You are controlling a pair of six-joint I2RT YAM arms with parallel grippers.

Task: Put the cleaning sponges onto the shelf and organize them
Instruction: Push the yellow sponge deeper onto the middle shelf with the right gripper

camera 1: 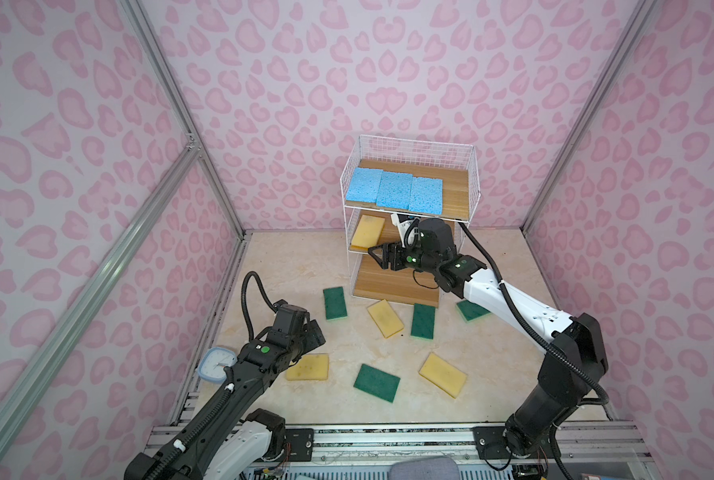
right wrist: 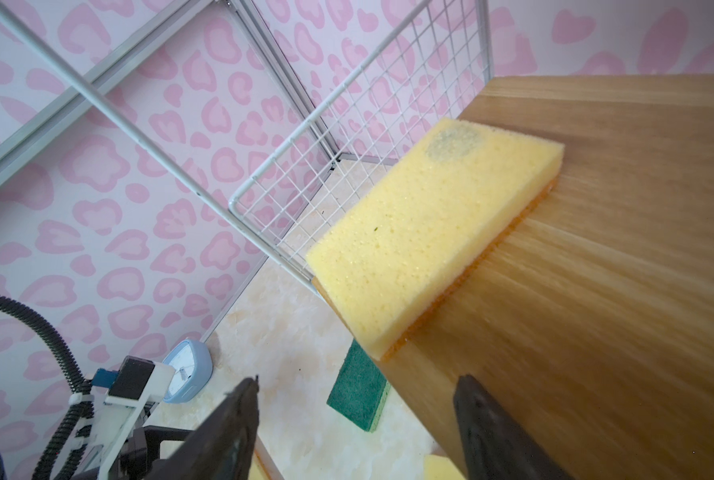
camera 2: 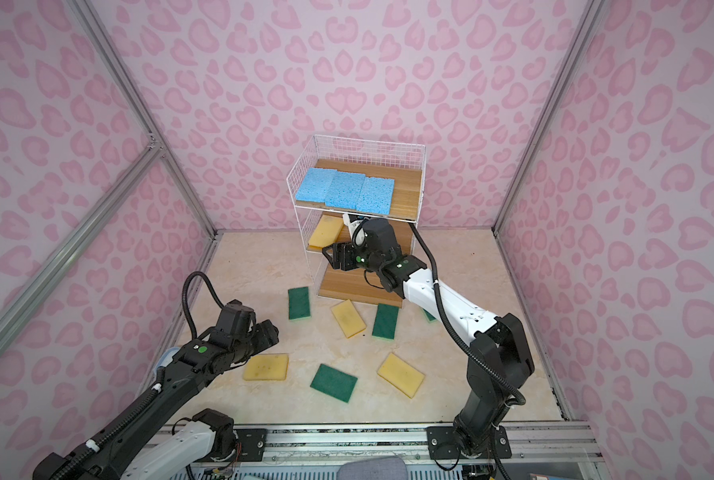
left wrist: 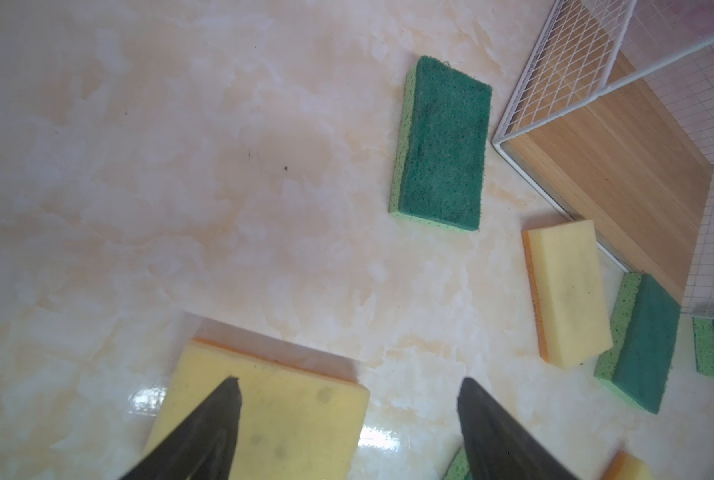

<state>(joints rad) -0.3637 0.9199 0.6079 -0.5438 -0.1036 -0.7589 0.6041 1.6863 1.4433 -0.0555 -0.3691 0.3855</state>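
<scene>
Yellow sponge (right wrist: 430, 232) overhangs the shelf's (right wrist: 596, 270) middle board, front left corner; our right gripper (right wrist: 359, 378) gapes empty. Next, we judge, our left gripper (left wrist: 349, 379), spread above a second yellow sponge (left wrist: 297, 419) on the bench, must clamp it.

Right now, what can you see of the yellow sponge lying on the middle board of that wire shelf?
The yellow sponge is a flat rectangular pad of pale, porous foam over a thin orange layer, with a greyish stain near one end. It lies flat and askew on the shelf's middle wooden board, beside the wire-grid side, its near end at the board's front edge. Nothing grips it.
</scene>
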